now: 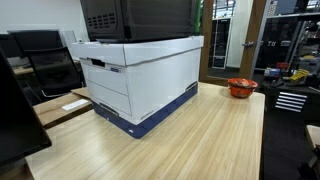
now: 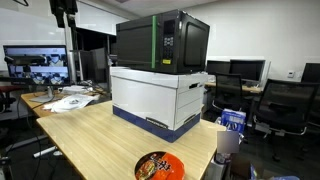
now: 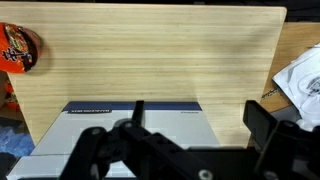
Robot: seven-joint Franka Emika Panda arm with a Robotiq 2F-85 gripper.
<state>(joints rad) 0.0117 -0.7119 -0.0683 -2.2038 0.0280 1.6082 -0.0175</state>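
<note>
High over tabletop (image 3: 160, 50), hovering tool (image 3: 180, 135), jaws wide apart, empty; looking down on white box (image 3: 165, 118), red bowl (image 3: 18, 50) by corner.

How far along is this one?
Nothing looks done yet: the microwave sits shut on the white box, and the orange noodle bowl stands apart on the table. In hand: nothing; the gripper hangs open and empty above the table. The reach and any grasp are left.
</note>
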